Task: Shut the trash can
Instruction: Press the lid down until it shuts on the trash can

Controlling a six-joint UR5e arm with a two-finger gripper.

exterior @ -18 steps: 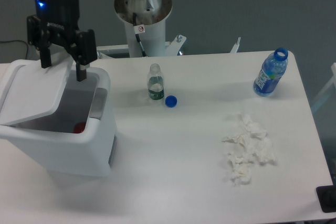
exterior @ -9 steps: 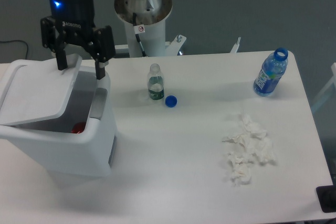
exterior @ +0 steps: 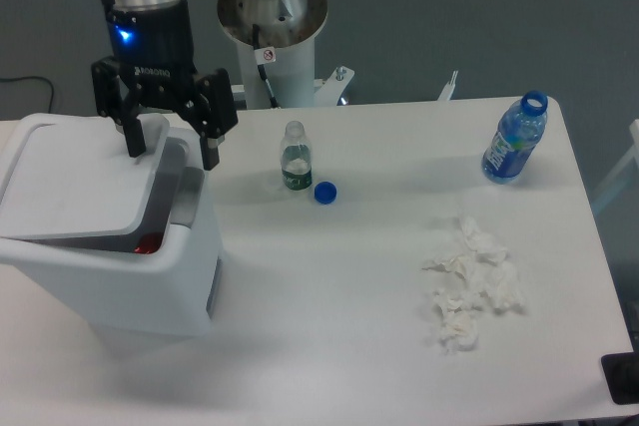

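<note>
The trash can (exterior: 130,276) is a large white boxy bin at the table's left. Its flat white lid (exterior: 80,182) lies low over the opening, tilted, with a gap left along the right side where the grey latch strip (exterior: 188,197) shows. Something red (exterior: 148,242) is visible inside through the gap. My gripper (exterior: 171,145) is open and empty, fingers pointing down. The left finger (exterior: 133,134) is at the lid's far right edge and the right finger (exterior: 210,147) is just past the bin's right rim.
A small clear bottle (exterior: 295,157) without cap stands mid-table, with a blue cap (exterior: 324,192) beside it. A blue water bottle (exterior: 514,139) stands far right. Crumpled white tissues (exterior: 471,286) lie at the right front. The robot's base (exterior: 272,27) is behind.
My gripper has moved right and slightly down along the bin's far edge. The lid has swung down from a steep tilt to nearly flat over the opening.
</note>
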